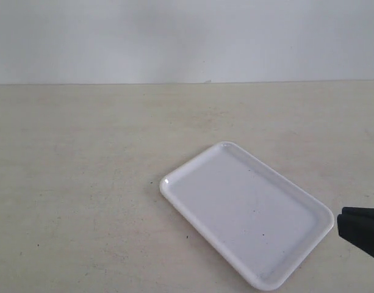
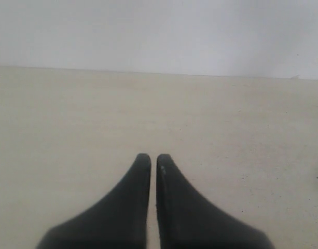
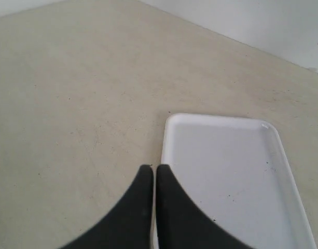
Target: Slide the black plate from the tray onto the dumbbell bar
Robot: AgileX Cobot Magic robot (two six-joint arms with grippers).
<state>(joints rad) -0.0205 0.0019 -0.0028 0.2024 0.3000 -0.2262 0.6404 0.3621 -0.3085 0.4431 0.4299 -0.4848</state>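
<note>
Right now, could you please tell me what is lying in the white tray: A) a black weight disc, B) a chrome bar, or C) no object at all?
C: in the exterior and right wrist views the white tray shows only its bare glossy floor from rim to rim, with nothing resting on it.

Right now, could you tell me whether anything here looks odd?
The glossy white rectangular tray sits askew on the beige table, bare apart from a few dark specks; no black plate or dumbbell bar shows anywhere.
</note>
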